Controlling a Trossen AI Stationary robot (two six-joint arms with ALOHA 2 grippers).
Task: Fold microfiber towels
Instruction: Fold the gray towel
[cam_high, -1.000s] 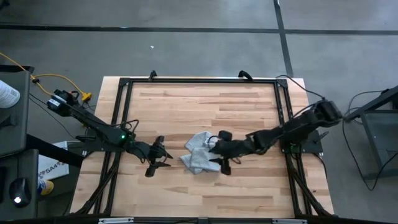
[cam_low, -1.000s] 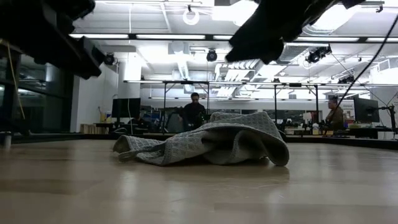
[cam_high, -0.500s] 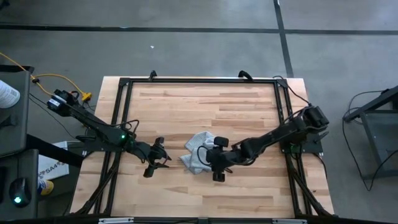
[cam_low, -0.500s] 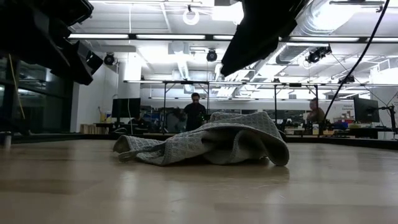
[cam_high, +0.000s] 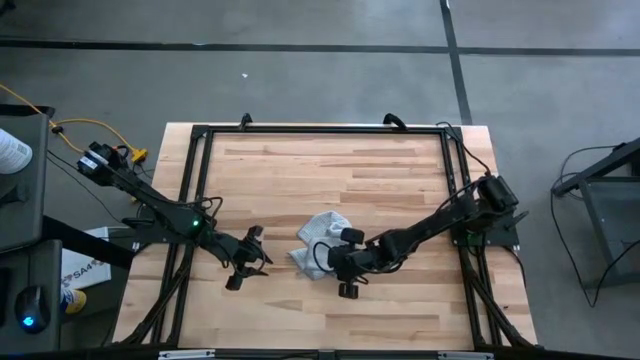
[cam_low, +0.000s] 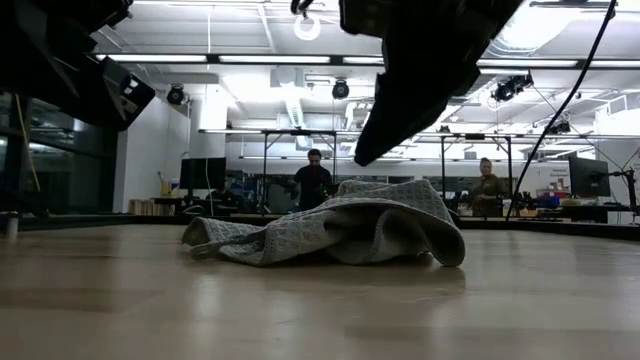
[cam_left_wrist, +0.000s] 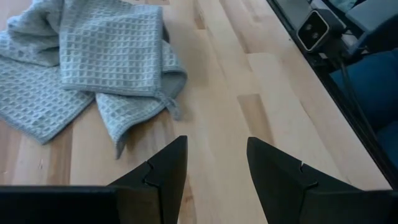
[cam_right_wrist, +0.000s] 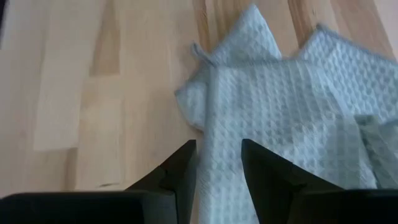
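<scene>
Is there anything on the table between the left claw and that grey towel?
Nothing: in the high view only bare wood separates the left gripper from the towel. The left wrist view shows the same, with the fingers apart above bare tabletop.

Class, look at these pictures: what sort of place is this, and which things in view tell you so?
Probably a robotics lab or workshop: two robot arms mounted at a wooden table, a crumpled towel set out as test material, and people at benches under ceiling strip lights.
</scene>
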